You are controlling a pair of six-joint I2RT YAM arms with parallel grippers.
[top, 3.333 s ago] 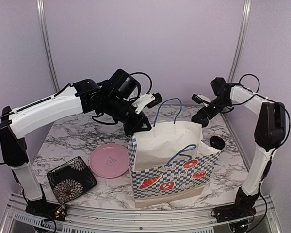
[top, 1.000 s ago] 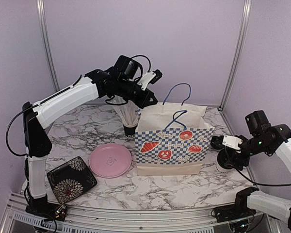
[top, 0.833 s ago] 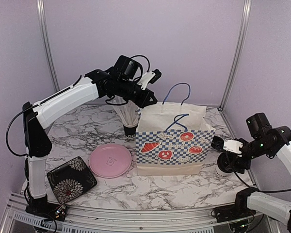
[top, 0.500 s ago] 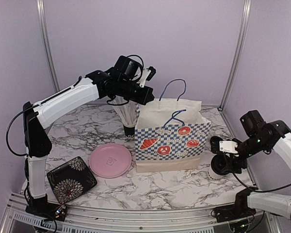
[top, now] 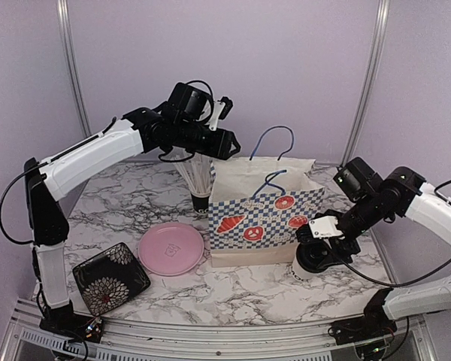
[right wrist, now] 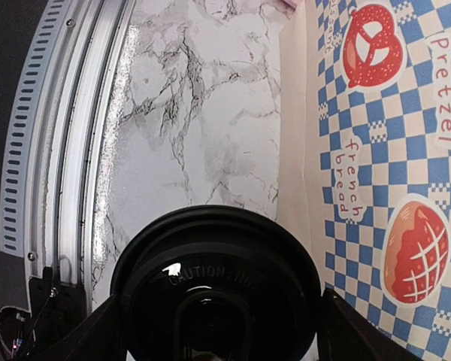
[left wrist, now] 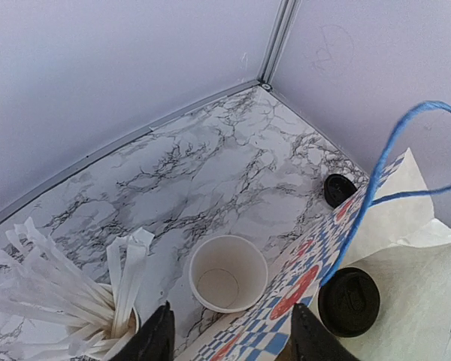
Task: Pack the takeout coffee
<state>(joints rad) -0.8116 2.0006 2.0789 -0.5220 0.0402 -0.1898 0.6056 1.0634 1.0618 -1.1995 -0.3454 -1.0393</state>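
My right gripper (top: 316, 251) is shut on a takeout coffee cup (top: 304, 268), low over the table at the front right corner of the checked paper bag (top: 261, 219). In the right wrist view its black lid (right wrist: 214, 282) fills the space between my fingers (right wrist: 99, 338), with the bag (right wrist: 391, 135) just to the right. My left gripper (top: 224, 105) hangs open above the bag's back left corner, holding nothing. Beneath it, a second lidded cup (left wrist: 349, 301) sits inside the bag (left wrist: 301, 289). An open white cup (left wrist: 228, 273) with no lid stands behind the bag, and a loose black lid (left wrist: 338, 189) lies to the bag's right.
A black cup of white sticks (top: 199, 184) stands behind the bag's left side. A pink plate (top: 171, 248) and a black flowered dish (top: 110, 277) lie at the front left. The bag's blue handles (top: 274, 143) stick up. The metal table rail (right wrist: 56, 150) runs close to the held cup.
My right gripper has carried the cup from the bag's right side leftward to its front right corner. My left gripper has opened and drawn back.
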